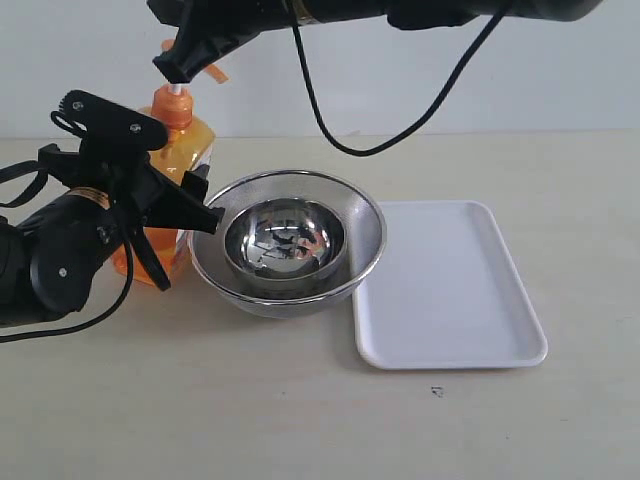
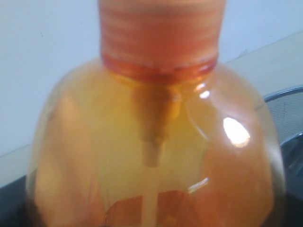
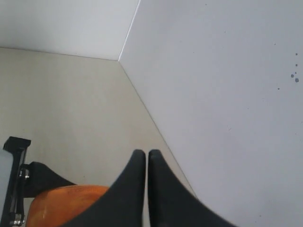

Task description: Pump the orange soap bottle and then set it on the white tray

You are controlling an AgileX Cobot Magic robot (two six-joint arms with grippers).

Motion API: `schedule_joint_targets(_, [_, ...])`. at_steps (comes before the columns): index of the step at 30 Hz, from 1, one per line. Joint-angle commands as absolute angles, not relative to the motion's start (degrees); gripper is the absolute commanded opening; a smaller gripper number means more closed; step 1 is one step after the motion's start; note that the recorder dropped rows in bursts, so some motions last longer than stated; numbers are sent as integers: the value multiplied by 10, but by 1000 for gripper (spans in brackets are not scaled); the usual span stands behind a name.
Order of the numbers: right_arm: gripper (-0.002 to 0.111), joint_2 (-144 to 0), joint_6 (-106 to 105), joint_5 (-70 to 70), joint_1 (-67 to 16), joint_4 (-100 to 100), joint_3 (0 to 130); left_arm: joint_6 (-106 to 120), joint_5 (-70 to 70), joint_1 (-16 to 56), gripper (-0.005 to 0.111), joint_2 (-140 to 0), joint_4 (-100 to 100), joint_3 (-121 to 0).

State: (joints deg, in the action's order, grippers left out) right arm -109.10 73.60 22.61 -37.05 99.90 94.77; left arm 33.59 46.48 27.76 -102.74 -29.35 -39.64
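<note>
The orange soap bottle (image 1: 188, 138) stands upright at the left of the table, beside the steel bowls. My left gripper (image 1: 186, 246) is shut on its body, one black finger on each side. In the left wrist view the bottle (image 2: 156, 142) fills the frame and the jaws are hidden. My right gripper (image 1: 170, 68) is shut, its tips on top of the orange pump head (image 1: 214, 72), above the white stem (image 1: 178, 94). The right wrist view shows the shut fingertips (image 3: 147, 153) over the pump head (image 3: 61, 203). The white tray (image 1: 450, 290) lies on the right.
Two nested steel bowls (image 1: 287, 240) sit between the bottle and the tray, touching the tray's left edge. A bowl rim (image 2: 289, 94) shows close to the bottle. A black cable (image 1: 330, 130) hangs from the right arm over the bowls. A white wall stands behind.
</note>
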Motion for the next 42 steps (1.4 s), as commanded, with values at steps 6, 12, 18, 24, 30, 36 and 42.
schedule_joint_targets(6, [0,-1079,749,220,-371,999,935,334,480,281,5,-1027,-280,-403])
schedule_joint_targets(12, [0,-1065,746,210,-371,999,914,334,480,281,5,-1027,-280,-403])
schedule_joint_targets(18, [0,-1069,752,215,-371,999,908,334,480,281,5,-1027,-280,-403])
schedule_joint_targets(24, [0,-1073,755,216,-371,999,884,334,480,281,5,-1027,-280,-403])
schedule_joint_targets(30, [0,-1073,761,218,-371,999,865,333,480,281,5,-1027,-280,-403])
schedule_joint_targets(36, [0,-1073,760,218,-371,999,833,332,480,281,5,-1027,-280,-403])
schedule_joint_targets(42, [0,-1075,761,226,-371,999,833,330,480,281,5,-1027,-280,-403])
